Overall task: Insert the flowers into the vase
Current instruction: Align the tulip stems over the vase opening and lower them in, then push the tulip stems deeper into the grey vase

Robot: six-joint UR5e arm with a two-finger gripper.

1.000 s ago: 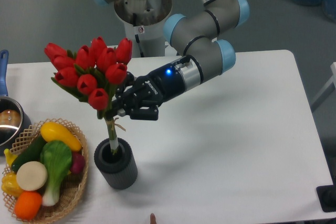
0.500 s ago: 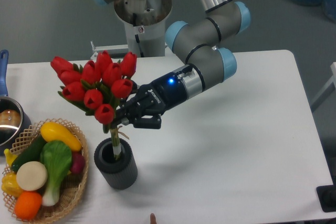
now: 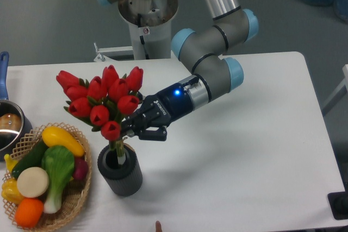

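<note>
While gripper (image 3: pixel 135 130) clamps flowers (image 3: pixel 103 99), stems enter vase (image 3: pixel 120 169).

A single fixed camera looks down steeply from in front of the white rectangular desk (image 3: pixel 244 150), facing the arm's grey pedestal base (image 3: pixel 145 20) at the far edge. It sits fairly near: the desk fills most of the frame, its left side and near edge cut off, grey floor visible beyond the pedestal.

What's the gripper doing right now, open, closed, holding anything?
Gripper: closed on the flowers, stems already down in the vase.
</note>
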